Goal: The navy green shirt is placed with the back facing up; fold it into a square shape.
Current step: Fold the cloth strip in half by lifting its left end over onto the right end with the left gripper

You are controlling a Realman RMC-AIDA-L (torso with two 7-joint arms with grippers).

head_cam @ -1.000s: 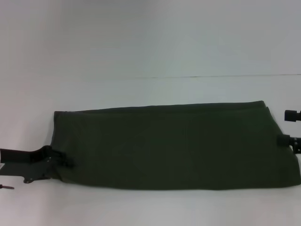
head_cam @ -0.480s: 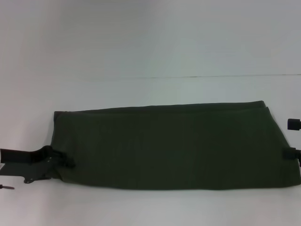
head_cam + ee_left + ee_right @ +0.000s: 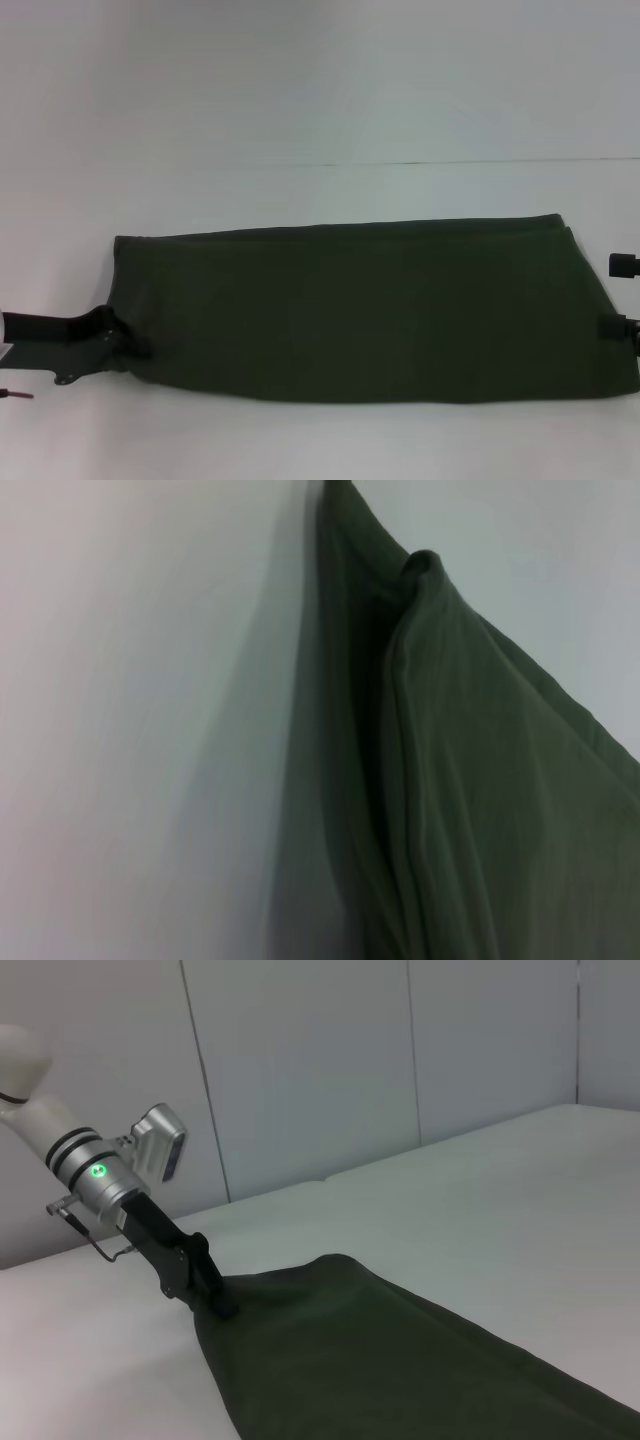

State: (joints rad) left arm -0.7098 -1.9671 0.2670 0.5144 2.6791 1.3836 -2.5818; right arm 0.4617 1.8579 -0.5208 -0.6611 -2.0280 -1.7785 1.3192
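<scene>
Head view: navy green shirt (image 3: 360,305) folded into a long band across the white worktop (image 3: 300,120), a pincer at each end.

Its long edges run left to right, and it lies flat on the near half of the worktop. The left pincer (image 3: 128,338) is at the shirt's left end near the front corner, its tips buried in the cloth (image 3: 222,1305), closed on the fabric there; the left wrist view shows stacked layers of the shirt (image 3: 480,780). The right pincer (image 3: 622,296) sits at the shirt's right edge, mostly cut off by the frame, with two dark tips apart and holding nothing visible.
</scene>
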